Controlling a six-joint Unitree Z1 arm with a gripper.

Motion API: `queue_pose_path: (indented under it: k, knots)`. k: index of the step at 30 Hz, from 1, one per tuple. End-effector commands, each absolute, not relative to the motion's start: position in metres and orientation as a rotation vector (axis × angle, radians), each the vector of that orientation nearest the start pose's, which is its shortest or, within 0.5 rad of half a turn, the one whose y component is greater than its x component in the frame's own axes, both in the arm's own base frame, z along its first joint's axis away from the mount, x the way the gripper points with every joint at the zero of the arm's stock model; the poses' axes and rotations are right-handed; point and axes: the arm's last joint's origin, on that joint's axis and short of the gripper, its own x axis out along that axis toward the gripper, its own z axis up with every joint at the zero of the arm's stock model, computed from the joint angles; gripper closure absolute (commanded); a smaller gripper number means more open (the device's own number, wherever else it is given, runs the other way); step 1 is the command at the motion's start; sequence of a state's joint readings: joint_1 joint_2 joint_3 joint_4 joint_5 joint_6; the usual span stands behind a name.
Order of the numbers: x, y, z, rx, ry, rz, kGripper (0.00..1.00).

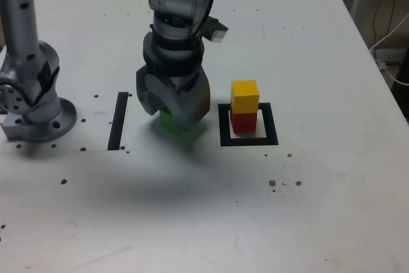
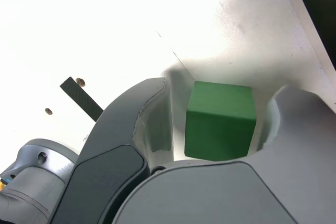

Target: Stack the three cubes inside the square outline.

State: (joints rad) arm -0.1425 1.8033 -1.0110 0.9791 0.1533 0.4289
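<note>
The gripper [image 2: 226,83] is spread around the green cube [image 2: 220,121]. Red [image 1: 243,123], under yellow [image 1: 245,96], is in the square [image 1: 271,124], nearer the bench's [image 1: 339,177] edge on the exterior view's right. Best to center green, squeeze softly, then lift straight.

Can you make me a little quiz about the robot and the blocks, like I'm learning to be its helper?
1. Which block is on top of the red cube?
2. True or false: the green cube is inside the black square outline.
3. Fill in the blank: the green cube is between the ____ of the gripper.

Key: 1. the yellow cube; 2. false; 3. jaws.
</note>
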Motion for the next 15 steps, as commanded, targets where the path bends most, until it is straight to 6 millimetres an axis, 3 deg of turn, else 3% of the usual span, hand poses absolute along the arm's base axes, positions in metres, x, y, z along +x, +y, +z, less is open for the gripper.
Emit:
queue_pose_path:
  k: [1, 15]
  knots:
    - [0.249, -0.029, 0.215, 0.567, 1.735, -0.361, 0.56]
    - [0.252, -0.027, 0.23, 0.567, 1.736, -0.348, 0.98]
